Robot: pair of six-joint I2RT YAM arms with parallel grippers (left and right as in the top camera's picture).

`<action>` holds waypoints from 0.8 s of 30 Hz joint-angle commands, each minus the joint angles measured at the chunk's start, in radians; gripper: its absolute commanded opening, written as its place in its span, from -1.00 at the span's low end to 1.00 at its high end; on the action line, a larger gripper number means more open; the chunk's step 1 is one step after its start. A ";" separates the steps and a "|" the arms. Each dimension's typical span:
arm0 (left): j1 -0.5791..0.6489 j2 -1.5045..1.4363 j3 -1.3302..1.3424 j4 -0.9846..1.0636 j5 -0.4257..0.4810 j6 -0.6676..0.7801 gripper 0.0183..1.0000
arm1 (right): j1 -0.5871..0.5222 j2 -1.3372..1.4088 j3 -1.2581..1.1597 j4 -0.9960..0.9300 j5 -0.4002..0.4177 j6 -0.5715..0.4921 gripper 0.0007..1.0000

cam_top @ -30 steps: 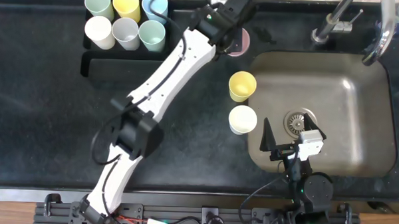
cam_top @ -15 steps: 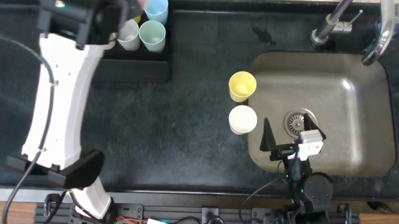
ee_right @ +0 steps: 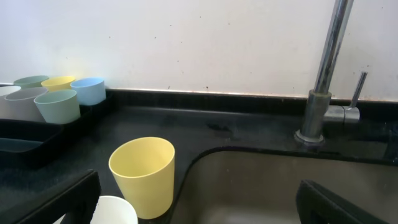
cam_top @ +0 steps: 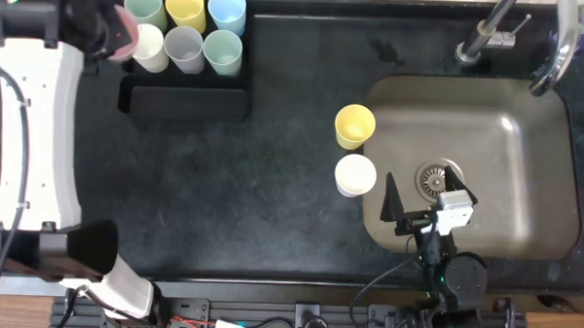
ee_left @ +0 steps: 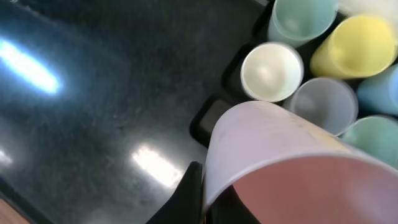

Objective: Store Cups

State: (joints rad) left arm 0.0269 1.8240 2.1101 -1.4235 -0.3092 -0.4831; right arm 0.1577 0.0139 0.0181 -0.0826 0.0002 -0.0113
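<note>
The left tool is pinching the wall of a pink cup and holding it lifted close by the black tray, where six cups are filling the back rows. I'm judging this to be the carry step. Next the cup needs lining up over the tray's free front row and lowering upright. The cups are looking like smooth, matte, tapered plastic. The right tool is sitting wide open over the steel sink. A yellow cup and a white cup are waiting on the bench at the sink's edge.
</note>
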 commanded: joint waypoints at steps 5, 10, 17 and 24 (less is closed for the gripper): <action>0.071 -0.039 -0.210 0.079 0.170 0.308 -0.95 | -0.001 -0.010 -0.013 0.005 0.000 0.005 0.99; 0.089 -0.038 -0.328 0.156 0.179 0.331 -0.95 | -0.001 -0.010 -0.013 0.005 0.000 0.005 1.00; 0.109 -0.036 -0.454 0.260 0.190 0.354 -0.95 | -0.001 -0.010 -0.013 0.005 0.000 0.005 1.00; 0.116 0.008 -0.473 0.302 0.205 0.387 -0.95 | -0.001 -0.010 -0.013 0.005 0.000 0.005 0.99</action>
State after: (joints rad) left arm 0.1368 1.8198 1.6371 -1.1347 -0.1257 -0.1364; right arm 0.1574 0.0139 0.0181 -0.0826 0.0006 -0.0109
